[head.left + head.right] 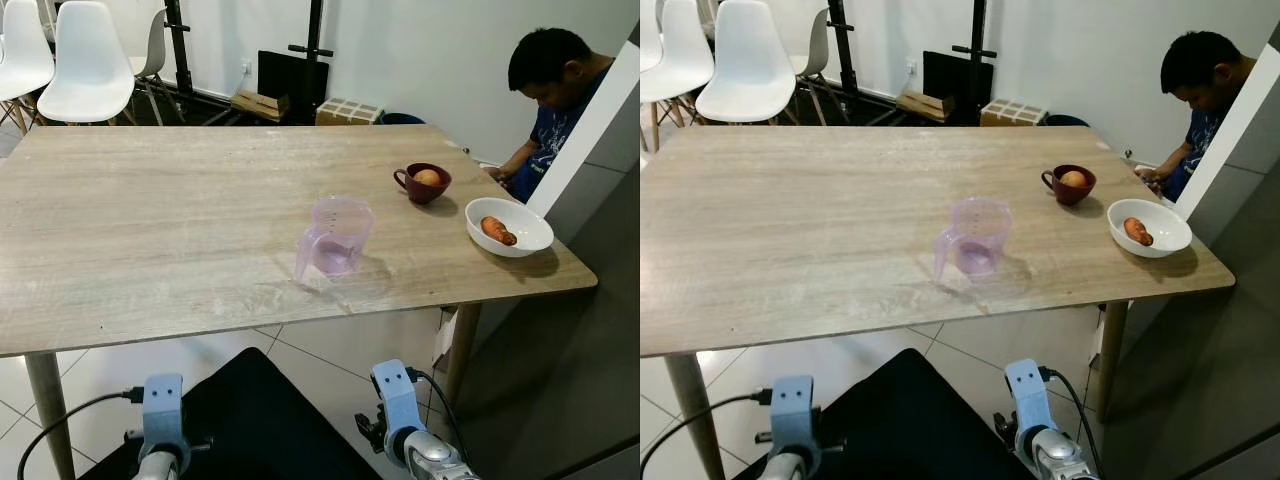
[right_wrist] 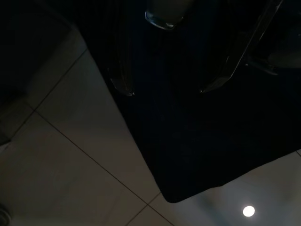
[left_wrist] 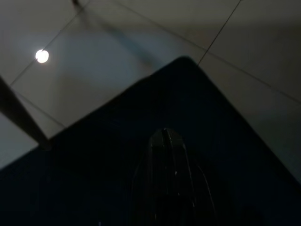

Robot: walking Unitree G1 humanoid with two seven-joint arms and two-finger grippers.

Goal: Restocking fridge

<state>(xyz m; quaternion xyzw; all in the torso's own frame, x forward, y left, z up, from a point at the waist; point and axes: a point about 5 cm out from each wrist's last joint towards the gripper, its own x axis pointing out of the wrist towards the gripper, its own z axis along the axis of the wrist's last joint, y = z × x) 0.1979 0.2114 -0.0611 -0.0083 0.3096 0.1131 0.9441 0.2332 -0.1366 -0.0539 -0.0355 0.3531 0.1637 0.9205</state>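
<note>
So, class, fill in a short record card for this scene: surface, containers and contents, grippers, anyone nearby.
surface: wooden table
centre: clear plastic jug, upright
right side: maroon cup holding a round orange-brown food item; white bowl holding an orange food item
left gripper: hanging low, shut
right gripper: hanging low, open
nearby: a person past the table's far right corner

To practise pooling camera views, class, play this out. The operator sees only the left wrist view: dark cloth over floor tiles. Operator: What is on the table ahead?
Observer: A clear lilac measuring jug stands near the middle of the wooden table.
Operator: Any food?
Observer: A dark red cup holds a round orange-brown item; near it, a white bowl holds an orange piece.
Operator: And the right gripper?
Observer: The right gripper hangs open over black cloth.
</note>
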